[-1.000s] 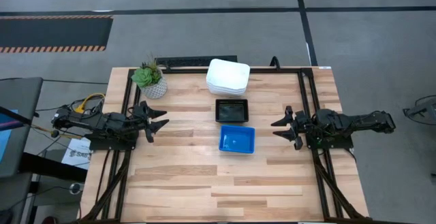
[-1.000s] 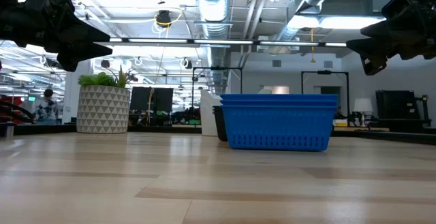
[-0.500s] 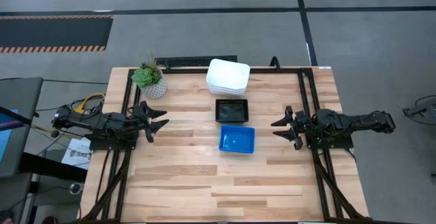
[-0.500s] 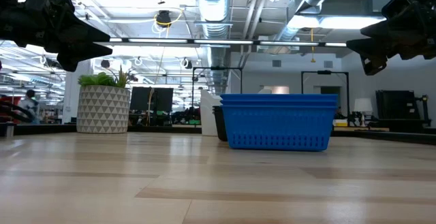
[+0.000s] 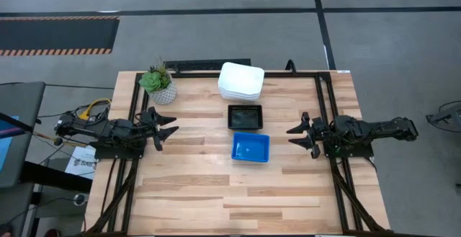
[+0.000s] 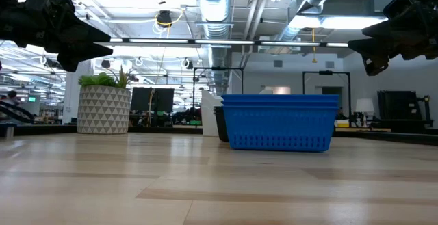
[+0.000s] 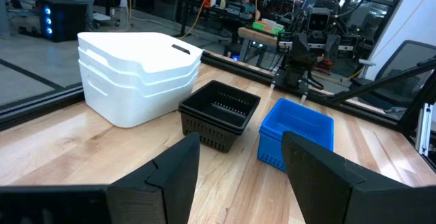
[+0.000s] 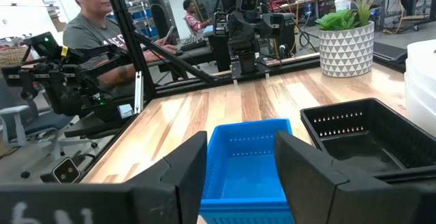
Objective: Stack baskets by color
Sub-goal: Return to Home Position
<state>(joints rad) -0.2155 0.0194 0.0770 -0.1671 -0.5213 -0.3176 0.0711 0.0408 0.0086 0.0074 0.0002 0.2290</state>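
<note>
Homing is the step in hand, and I judge that little travel is left. Left claw (image 5: 173,125) hangs at its own edge of the table (image 5: 216,201), fingers apart and holding nothing. Right claw (image 5: 291,136) faces it from the opposite edge, likewise spread and empty.

Between them lie three stacks in a row:
- Blue stack (image 5: 251,148) sits ahead of the right claw, a little to its left, and nearer to it than to the left claw.
- Black stack (image 5: 245,117) is just beside the blue, almost straight ahead of the left claw.
- White stack (image 5: 240,81) lies beyond the black, farthest from both claws.

Plant (image 5: 158,84) stands off to the left claw's left, near the table's far corner.

Each colour sits in its own pile, so the sorting looks finished, though the number of baskets in each pile cannot be checked from here.

In the low view both claws ride above the blue stack's rim. Any last motion is best made level and backward, away from the row, with no dip and no swing across it. The fingers are best left spread, since nothing calls for a grip. The baskets look light and only loosely nested, so a slow, smooth stop should spare the table a jolt.
</note>
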